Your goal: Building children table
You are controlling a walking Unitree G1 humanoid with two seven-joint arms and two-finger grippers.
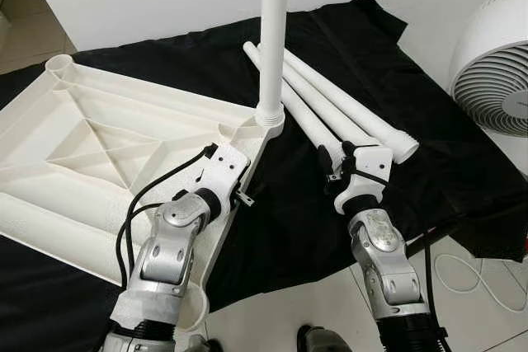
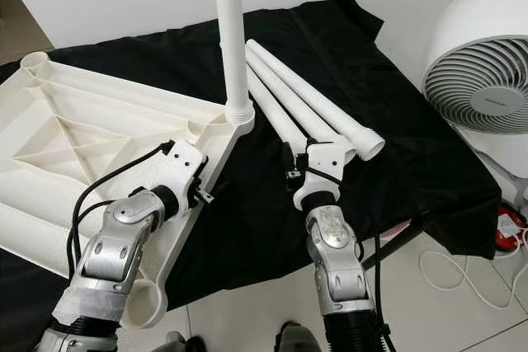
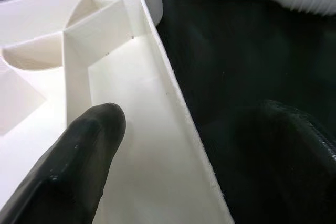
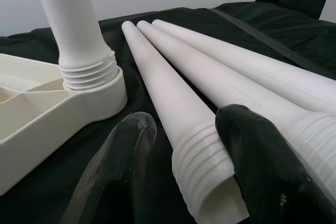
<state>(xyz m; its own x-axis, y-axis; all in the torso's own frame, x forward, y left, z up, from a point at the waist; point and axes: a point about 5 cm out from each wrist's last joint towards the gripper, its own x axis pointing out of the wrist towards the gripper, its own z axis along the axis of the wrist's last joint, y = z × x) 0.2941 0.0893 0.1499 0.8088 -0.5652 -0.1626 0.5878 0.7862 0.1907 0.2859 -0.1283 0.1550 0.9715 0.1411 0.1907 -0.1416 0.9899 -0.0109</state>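
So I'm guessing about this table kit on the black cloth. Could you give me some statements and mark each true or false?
1. One leg already stands upright in a corner socket of the tabletop. True.
2. Five loose legs lie on the cloth. False: three loose legs lie there.
3. The right gripper straddles the threaded end of a loose leg. True.
4. The left gripper holds a screwdriver. False: its fingers straddle the tabletop's edge.
5. A white fan stands on the robot's right. True.

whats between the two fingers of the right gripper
The threaded end of the nearest loose table leg lies between the right gripper's open fingers, seen in the right wrist view.
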